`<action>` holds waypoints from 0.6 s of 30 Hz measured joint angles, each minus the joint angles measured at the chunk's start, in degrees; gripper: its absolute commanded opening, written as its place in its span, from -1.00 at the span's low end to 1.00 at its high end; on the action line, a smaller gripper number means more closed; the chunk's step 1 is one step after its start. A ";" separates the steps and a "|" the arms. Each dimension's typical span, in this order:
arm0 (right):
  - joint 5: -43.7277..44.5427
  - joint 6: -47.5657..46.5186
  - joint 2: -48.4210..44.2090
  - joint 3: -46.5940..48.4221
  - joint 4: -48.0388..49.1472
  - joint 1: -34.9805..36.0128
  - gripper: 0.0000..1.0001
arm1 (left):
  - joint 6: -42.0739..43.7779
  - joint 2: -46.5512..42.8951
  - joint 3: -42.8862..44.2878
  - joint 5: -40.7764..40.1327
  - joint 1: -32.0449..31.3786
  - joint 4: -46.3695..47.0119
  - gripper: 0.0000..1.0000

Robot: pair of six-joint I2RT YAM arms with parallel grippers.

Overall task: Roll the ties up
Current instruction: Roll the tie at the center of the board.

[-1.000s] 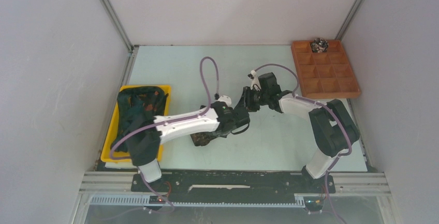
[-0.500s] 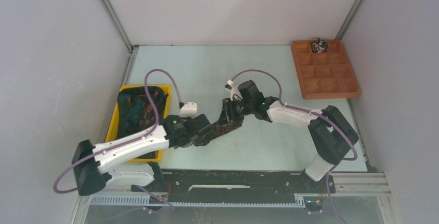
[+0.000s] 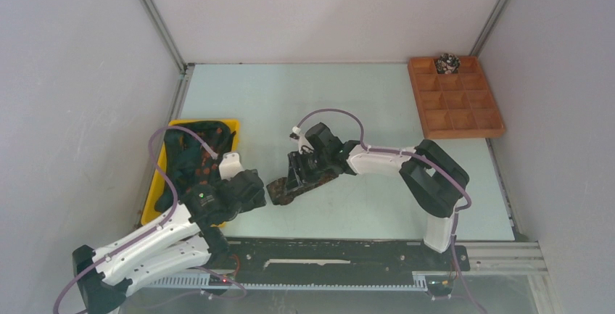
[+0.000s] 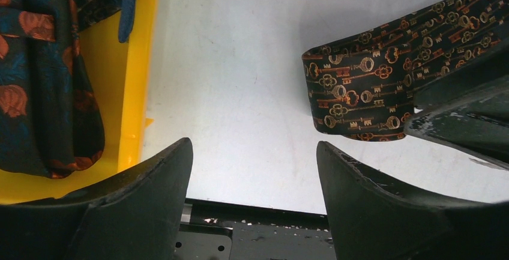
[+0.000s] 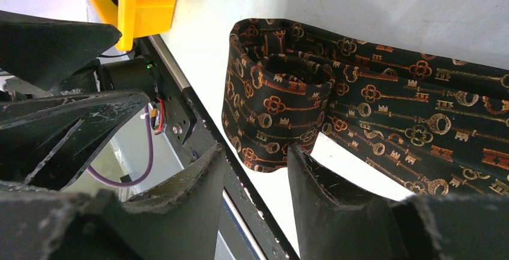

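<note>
- The tie (image 3: 281, 191) lies on the table (image 3: 246, 96), near the front middle, between the two arms. It is black woven cloth with a fine pattern of orange-gold keys and small square marks.
- In the top view its long axis runs on a slant. The rolled end (image 5: 279, 98) is at the near left, toward the left arm. The flat band goes off to the far right, under the right arm's wrist.
- The rolled end is a loose, thick loop with a hollow middle, and only a few turns show.
- The right gripper (image 5: 257, 151) has matte black fingers, scratched whitish along the edges. Its jaws stand partly apart, and the lower edge of the rolled end shows between the tips. I cannot tell if they touch the cloth.
- The left gripper (image 4: 253, 146) has the same curved black fingers. Its jaws are wide apart with nothing between them. It hangs over bare table, between the tray and the tie, apart from both.
- The tray (image 3: 230, 122) is smooth yellow plastic and rectangular, at the left side. It holds a heap of ties (image 3: 190, 160), dark blue-green with orange flower shapes.
- The box (image 3: 500, 131) is brown wood divided into square cells, at the far right. One small tight coil (image 3: 447, 62) sits in its far row.
- The table surface is pale green, flat and dull.
</note>
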 measured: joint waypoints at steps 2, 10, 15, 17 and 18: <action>-0.37 0.33 0.70 0.04 0.02 0.02 -0.12 | 0.00 -0.09 -0.22 0.44 0.15 0.50 0.62; -1.53 0.55 3.69 0.15 0.42 -0.33 -0.23 | 0.02 -0.76 -1.81 1.57 1.11 4.31 0.59; -3.32 0.68 5.90 0.20 2.38 -1.01 -0.26 | 0.04 -2.51 -4.59 3.63 2.27 8.76 0.62; -4.04 0.70 6.60 0.26 2.93 -1.36 -0.26 | 0.07 -2.97 -5.97 4.87 3.04 11.23 0.64; -4.33 0.70 6.86 0.26 3.13 -1.60 -0.27 | 0.11 -3.21 -6.82 5.64 3.54 12.70 0.66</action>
